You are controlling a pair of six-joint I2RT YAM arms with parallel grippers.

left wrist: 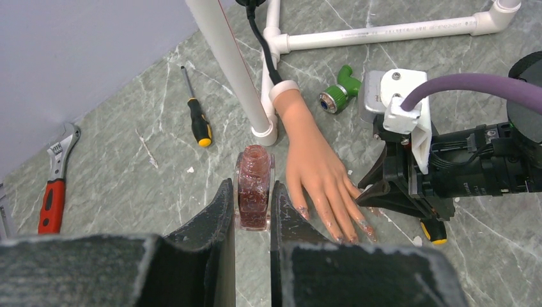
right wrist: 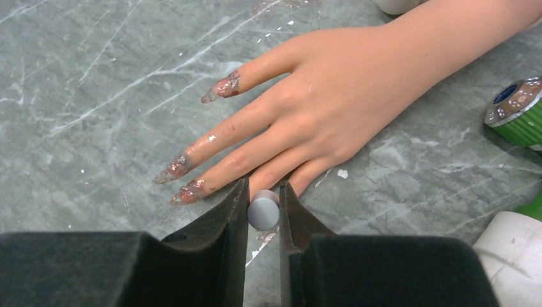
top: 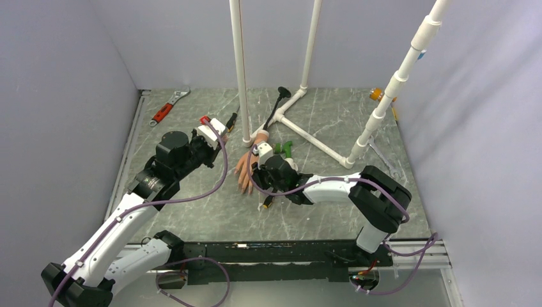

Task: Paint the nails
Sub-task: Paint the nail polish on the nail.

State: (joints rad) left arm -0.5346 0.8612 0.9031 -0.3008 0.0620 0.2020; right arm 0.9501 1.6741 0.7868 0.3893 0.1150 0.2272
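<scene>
The peach mannequin hand [top: 247, 167] lies palm down with its white cuff by the pipe base. In the right wrist view the thumb nail [right wrist: 220, 87], index nail [right wrist: 171, 171] and middle nail [right wrist: 186, 191] carry glittery reddish polish. The ring and little fingertips are hidden behind my right gripper [right wrist: 263, 214]. That gripper is shut on the grey round brush cap [right wrist: 263, 211], just over those two fingers; the brush itself is hidden. My left gripper [left wrist: 253, 199] is shut on the open bottle of dark red polish [left wrist: 254, 185], standing left of the hand.
A white PVC pipe frame [top: 241, 70] stands just beyond the hand. A green fitting [right wrist: 518, 112] lies by the wrist. A black-and-yellow screwdriver [left wrist: 199, 125] and a red-handled wrench [top: 167, 110] lie to the left. Another small screwdriver [top: 267, 201] lies near the fingertips.
</scene>
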